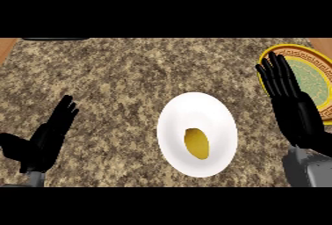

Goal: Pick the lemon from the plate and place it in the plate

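Observation:
A yellow lemon (197, 143) lies on a white plate (188, 110) in the middle of the speckled granite counter. A second plate (311, 70), green with a gold patterned rim, sits at the far right edge. My right hand (295, 110) is raised to the right of the white plate, fingers straight and pointing up, its fingertips overlapping the gold plate's left rim. At the lower left my left hand (45, 140) rests open, fingers up, well apart from the white plate. Neither hand touches the lemon.
The granite counter (117, 74) stretches across the view, with wooden strips at the top corners. A dark object (55, 39) shows at the counter's far left edge.

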Tool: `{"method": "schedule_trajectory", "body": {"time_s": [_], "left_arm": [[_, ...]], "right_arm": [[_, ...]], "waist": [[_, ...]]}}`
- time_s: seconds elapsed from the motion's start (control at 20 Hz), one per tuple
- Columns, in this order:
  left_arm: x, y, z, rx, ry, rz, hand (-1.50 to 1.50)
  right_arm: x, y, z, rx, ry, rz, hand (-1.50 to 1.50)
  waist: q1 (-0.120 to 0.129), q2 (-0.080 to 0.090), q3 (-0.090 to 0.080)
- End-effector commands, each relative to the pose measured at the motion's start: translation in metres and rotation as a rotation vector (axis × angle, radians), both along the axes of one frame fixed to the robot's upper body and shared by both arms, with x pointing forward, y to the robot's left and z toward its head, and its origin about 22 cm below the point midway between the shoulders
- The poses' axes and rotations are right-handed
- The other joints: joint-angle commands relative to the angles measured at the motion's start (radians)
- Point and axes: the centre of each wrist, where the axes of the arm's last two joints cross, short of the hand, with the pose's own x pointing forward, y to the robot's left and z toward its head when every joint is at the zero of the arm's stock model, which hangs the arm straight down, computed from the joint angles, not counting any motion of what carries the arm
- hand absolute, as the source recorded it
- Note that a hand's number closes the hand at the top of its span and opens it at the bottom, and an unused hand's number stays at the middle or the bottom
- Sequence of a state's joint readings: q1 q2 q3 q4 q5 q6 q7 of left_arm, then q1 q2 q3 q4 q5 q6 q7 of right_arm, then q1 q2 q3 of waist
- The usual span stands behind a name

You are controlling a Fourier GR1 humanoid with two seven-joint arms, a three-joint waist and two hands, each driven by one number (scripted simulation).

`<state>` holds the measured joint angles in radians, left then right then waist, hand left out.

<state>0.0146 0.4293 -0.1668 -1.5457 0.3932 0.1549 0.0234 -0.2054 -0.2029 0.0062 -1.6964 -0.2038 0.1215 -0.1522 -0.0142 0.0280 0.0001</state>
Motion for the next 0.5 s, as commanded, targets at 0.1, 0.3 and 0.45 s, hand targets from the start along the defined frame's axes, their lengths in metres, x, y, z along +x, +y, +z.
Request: {"method": "schedule_trajectory", "body": {"time_s": [0.1,0.3,0.45], "left_arm": [[0.028,-0.021,0.009,0.144,-0.085,-0.014,0.00],[0.029,0.000,0.020,0.204,-0.075,-0.017,0.00],[0.045,-0.006,0.040,0.224,-0.113,-0.009,0.00]], "right_arm": [[-0.014,0.091,0.010,0.110,0.028,0.073,-1.50],[-0.005,0.057,0.044,-0.457,-0.244,0.039,-1.50],[-0.030,0.107,-0.002,-0.479,-0.158,-0.074,1.50]], "waist": [[0.007,-0.027,-0.001],[-0.016,-0.081,-0.044],[-0.014,-0.039,-0.005]]}}
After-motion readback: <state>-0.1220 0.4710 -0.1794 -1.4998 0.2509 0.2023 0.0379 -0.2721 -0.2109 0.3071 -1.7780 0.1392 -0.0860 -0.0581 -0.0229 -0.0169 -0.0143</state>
